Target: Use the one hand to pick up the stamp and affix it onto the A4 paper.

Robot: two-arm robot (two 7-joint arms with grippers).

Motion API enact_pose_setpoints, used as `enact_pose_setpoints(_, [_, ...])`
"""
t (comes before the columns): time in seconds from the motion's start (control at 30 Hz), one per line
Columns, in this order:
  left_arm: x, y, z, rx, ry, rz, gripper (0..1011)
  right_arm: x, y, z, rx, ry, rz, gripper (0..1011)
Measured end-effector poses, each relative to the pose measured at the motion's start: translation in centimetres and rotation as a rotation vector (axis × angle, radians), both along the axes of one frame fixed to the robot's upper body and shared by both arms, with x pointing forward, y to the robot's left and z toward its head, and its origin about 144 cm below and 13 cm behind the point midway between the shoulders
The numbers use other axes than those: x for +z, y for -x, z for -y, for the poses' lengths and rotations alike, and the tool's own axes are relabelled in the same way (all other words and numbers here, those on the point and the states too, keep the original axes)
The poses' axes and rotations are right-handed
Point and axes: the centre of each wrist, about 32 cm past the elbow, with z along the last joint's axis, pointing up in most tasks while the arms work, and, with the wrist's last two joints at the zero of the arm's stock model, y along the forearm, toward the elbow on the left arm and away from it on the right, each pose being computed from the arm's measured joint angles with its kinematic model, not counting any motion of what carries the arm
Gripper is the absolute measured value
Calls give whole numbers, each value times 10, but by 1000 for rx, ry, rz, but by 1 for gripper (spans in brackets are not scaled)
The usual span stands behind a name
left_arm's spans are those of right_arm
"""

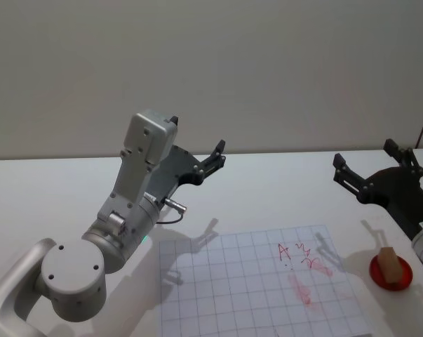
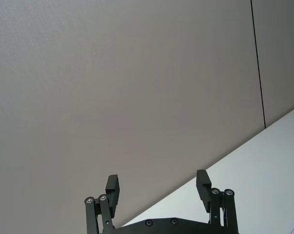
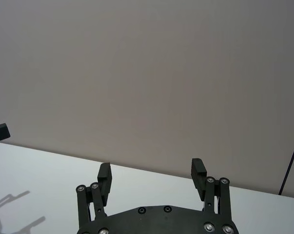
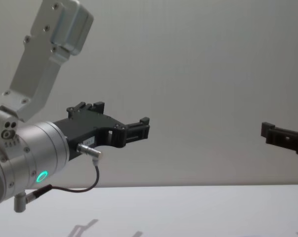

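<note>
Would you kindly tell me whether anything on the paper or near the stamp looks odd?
The A4 paper carries red scribbles and a smeared red blotch toward its right side, not a clean imprint. The stamp rests in its red dish; left gripper and right gripper hang open above the table.

The counter point(image 1: 267, 175) is a plain white surface running back to a grey wall point(image 1: 211, 70). Toward its near edge lies the A4 paper point(image 1: 225, 295), a flat white sheet ruled in a pale blue grid (its near part runs out of the head view). Red scribbles point(image 1: 299, 254) and smeared pinkish-red blotches point(image 1: 302, 288) mark the sheet's right half. To the right of the paper, just apart from it, a small round red dish point(image 1: 406, 275) sits on the bare counter.
</note>
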Motion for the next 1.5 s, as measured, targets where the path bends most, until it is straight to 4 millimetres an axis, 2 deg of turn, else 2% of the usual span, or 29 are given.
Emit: enact_pose_setpoints(1.5, [0,0,0,0,0,0,1001,0,1,1,-2,2,-2,1001])
